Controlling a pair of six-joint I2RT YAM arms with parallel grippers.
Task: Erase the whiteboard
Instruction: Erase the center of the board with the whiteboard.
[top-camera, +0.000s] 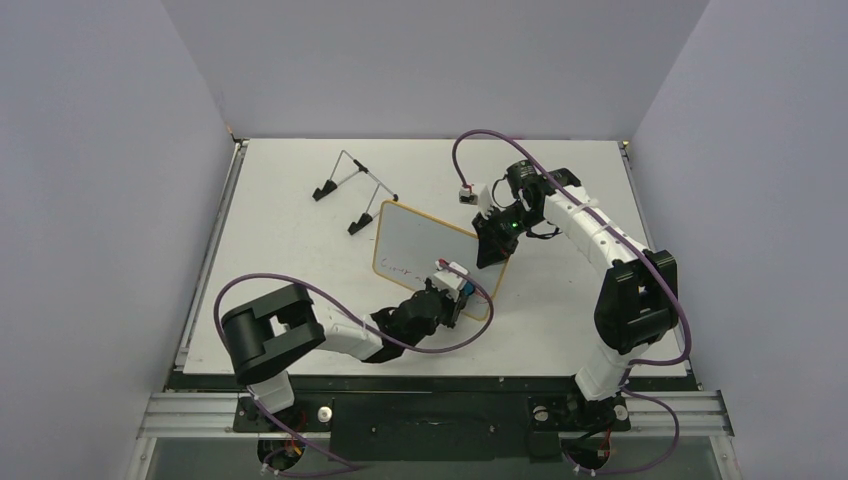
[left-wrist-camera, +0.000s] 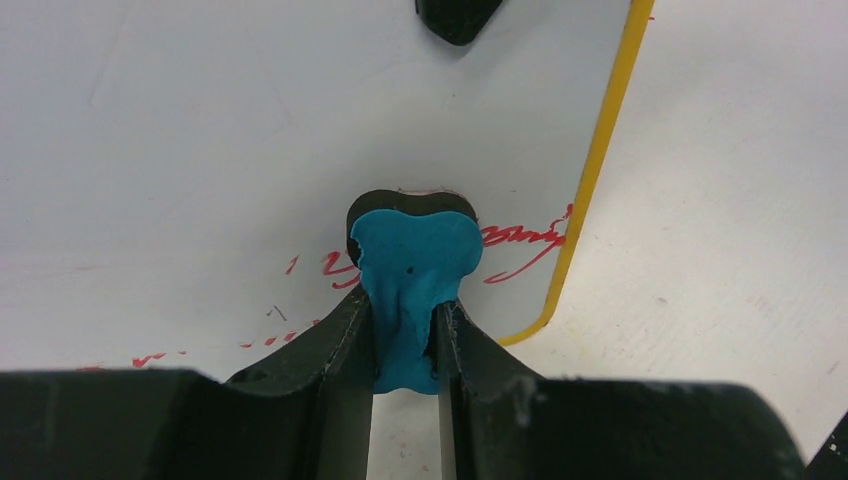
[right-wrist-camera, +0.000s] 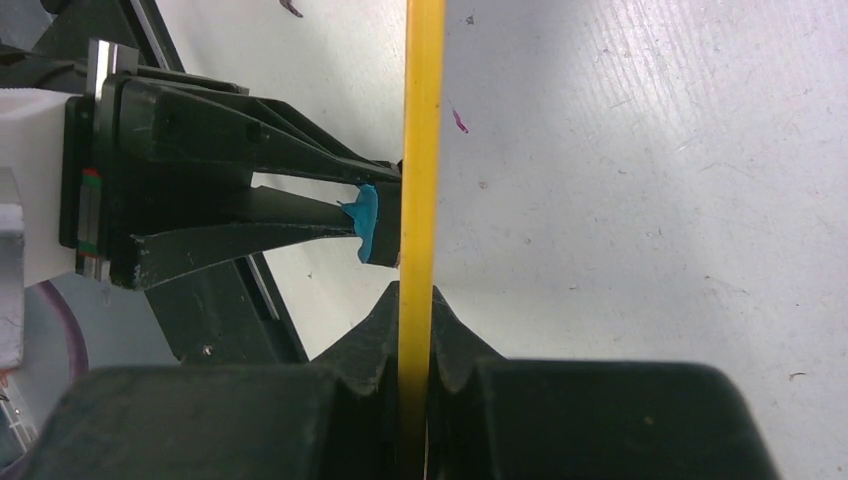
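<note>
The whiteboard (top-camera: 420, 240) lies slanted mid-table, white with a yellow-orange rim (right-wrist-camera: 422, 120). Red handwriting (left-wrist-camera: 520, 248) runs along its near edge. My right gripper (top-camera: 491, 252) is shut on the board's far rim, which passes edge-on between its jaws (right-wrist-camera: 421, 305). My left gripper (top-camera: 458, 296) is shut on a blue eraser (left-wrist-camera: 415, 275), and the eraser's face presses on the board among the red marks. In the right wrist view the left gripper (right-wrist-camera: 375, 215) and the eraser (right-wrist-camera: 366, 225) touch the board from the left. The left gripper (left-wrist-camera: 405, 325) squeezes the eraser's lower part.
A thin wire stand (top-camera: 355, 190) with black feet sits on the table behind the board at the left. Purple cables loop over both arms. Grey walls close the table on three sides.
</note>
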